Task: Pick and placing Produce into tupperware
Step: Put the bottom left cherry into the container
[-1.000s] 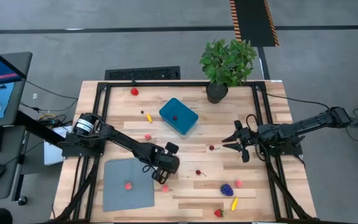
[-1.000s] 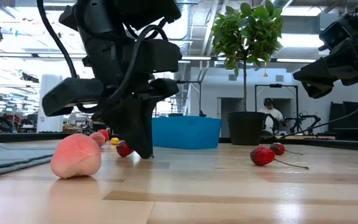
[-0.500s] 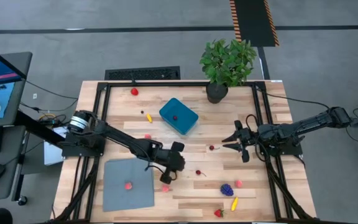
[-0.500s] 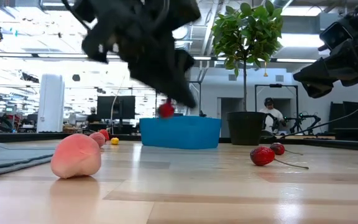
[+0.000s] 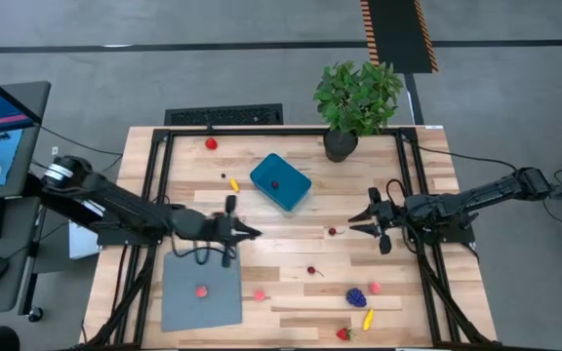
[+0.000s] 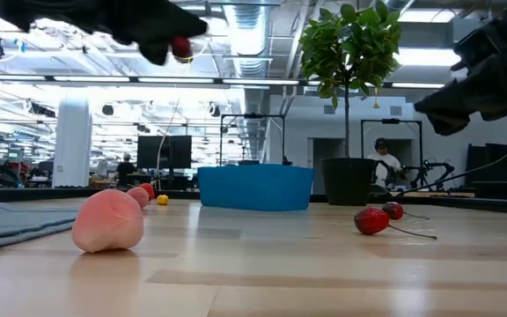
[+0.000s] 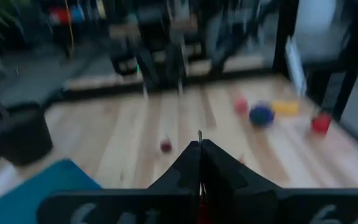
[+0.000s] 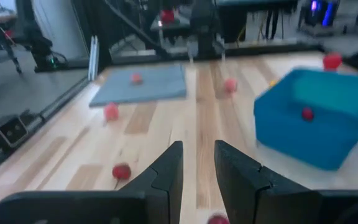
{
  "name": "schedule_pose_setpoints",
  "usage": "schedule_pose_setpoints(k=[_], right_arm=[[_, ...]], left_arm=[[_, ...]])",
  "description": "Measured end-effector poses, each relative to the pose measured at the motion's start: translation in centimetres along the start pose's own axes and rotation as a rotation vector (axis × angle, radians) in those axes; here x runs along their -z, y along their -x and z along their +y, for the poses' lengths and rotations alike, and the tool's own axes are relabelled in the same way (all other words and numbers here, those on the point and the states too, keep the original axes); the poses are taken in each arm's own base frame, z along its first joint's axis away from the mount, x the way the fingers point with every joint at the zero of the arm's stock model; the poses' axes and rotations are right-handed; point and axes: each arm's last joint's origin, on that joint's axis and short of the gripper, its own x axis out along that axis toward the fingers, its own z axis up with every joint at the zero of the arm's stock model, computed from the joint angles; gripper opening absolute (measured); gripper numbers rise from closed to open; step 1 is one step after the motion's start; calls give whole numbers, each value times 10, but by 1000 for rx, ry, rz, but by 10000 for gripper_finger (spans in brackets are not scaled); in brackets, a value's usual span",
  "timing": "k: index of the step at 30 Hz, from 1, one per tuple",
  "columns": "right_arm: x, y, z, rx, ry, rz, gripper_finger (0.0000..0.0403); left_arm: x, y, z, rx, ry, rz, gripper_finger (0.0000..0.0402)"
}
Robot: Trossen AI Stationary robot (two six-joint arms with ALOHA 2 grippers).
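Inside one tupperware (image 5: 281, 182), one red produce (image 5: 275, 182) piece.

1. No text, label, brand, number or sign can be read in any view.
2. Pale marks are seen on the front edge of the left gripper (image 7: 199, 186) in its wrist view, but they cannot be made out.

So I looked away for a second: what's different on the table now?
The left gripper rose from the table beside the grey sheet and swung toward the tupperware, shut on a small red piece of produce it picked up. The right gripper, peach and cherries stayed put.
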Motion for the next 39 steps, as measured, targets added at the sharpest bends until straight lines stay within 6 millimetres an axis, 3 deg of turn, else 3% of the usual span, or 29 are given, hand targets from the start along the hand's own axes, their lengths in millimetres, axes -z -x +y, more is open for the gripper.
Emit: schedule_pose_setpoints(k=[5,10,18,28,39], right_arm=[[-9,0,0,-2,60,-96,113],[-19,2,0,10,135,-196,113],[-22,2,-17,142,151,-216,113],[-23,7,-43,167,105,-222,113],[-10,4,-52,213,27,-94,113]], left_arm=[[17,37,11,-6,39,-187,0],[37,61,18,-19,67,-281,0],[49,74,22,-41,51,-330,0],[57,81,29,-132,65,-342,0],[38,93,59,-412,658,-681,0]])
